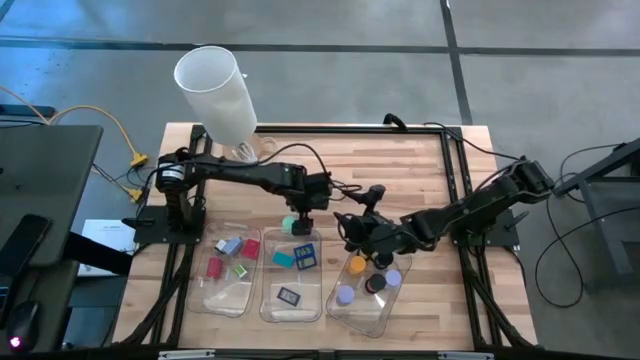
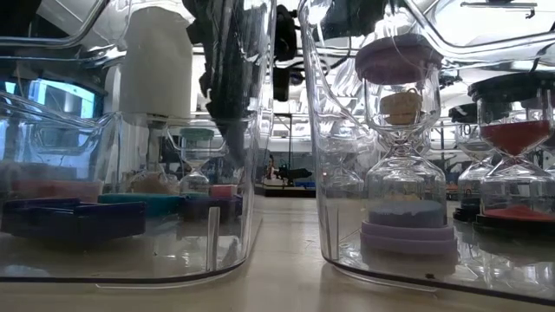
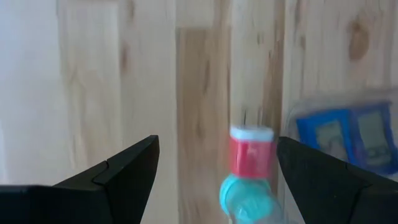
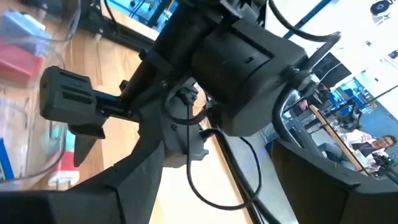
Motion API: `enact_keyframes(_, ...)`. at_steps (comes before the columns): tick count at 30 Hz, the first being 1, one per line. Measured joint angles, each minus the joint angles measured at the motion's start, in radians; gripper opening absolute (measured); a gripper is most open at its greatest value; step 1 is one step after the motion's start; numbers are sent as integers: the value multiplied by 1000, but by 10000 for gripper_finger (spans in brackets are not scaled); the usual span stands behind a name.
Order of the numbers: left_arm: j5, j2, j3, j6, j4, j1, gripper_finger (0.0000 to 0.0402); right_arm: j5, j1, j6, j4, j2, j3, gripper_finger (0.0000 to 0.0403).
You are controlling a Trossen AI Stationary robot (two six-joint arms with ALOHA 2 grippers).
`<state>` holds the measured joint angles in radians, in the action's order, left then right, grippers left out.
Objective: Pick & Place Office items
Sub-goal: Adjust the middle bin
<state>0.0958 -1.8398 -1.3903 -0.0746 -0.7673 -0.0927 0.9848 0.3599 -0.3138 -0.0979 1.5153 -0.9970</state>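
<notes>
- Left gripper [image 3: 214, 180] spread wide, empty, hovering over small red-and-white block beside teal-capped hourglass timer [image 3: 250, 171] standing on wooden table [image 3: 199, 74], between fingers.
- Risk: off-centre closing, timer tipping over.
- Right gripper [image 1: 352, 235] likewise open, close beside: collision danger.

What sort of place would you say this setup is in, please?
Probably a robotics lab or workshop: a wooden table on a concrete floor, cabled arms over clear trays, and more benches and equipment behind.

No words, numbers or signs can be read anywhere, except what looks like a "10" in the background of the low view. The small labels on the pieces are too blurry to make out.
</notes>
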Motion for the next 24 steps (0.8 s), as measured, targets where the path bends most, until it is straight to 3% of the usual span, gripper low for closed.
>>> enact_keyframes(6, 63, -9, 0, 0, -8, 23, 318, 0, -8, -5, 15, -9, 0, 287)
enact_keyframes(24, 53, -9, 0, 76, -21, 100, 318, -79, -26, 28, 28, -9, 0, 287)
